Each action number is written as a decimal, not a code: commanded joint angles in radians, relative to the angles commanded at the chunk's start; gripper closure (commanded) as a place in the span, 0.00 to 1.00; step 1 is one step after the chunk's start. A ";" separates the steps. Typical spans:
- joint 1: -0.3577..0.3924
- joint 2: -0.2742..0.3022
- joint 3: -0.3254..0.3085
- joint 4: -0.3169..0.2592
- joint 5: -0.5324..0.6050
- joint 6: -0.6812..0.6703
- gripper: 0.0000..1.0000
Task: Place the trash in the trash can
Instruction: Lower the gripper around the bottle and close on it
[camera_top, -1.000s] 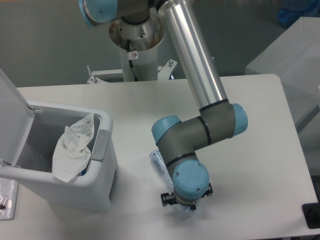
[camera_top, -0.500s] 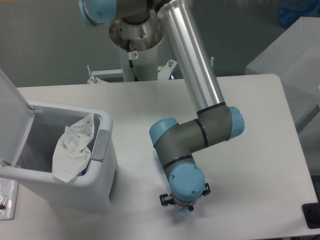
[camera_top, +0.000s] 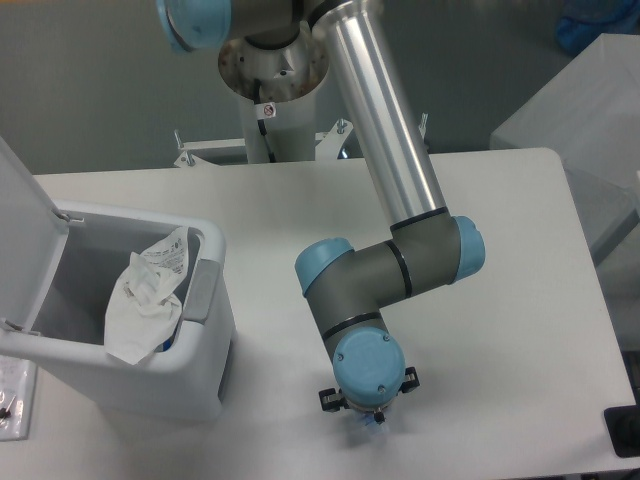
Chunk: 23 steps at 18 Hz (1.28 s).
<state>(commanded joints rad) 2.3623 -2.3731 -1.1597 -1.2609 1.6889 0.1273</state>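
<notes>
Shifted left, tool (camera_top: 365, 416) hidden under wrist.

Arm (camera_top: 385, 180) has shifted left and toward the table's near edge. Wrist (camera_top: 367, 368) now sits lower in view. Bottle, partly visible beside the wrist a second ago, is now almost wholly hidden beneath it.

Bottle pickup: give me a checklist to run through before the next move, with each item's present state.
1. Bin lid open: ok.
2. Wrapper in the bin: ok.
3. Bottle visible: not ok, the arm hides it.
4. End effector open or shut: cannot tell, the wrist covers it.
5. Bottle held: cannot tell.
6. Table bare between arm and bin: ok.
</notes>
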 joint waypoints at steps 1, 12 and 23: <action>0.000 0.002 0.002 0.000 -0.002 0.000 0.38; 0.009 0.129 0.018 0.136 -0.155 -0.008 0.38; 0.097 0.345 0.050 0.253 -0.509 -0.090 0.38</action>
<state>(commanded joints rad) 2.4589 -2.0280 -1.1092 -1.0079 1.1799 0.0368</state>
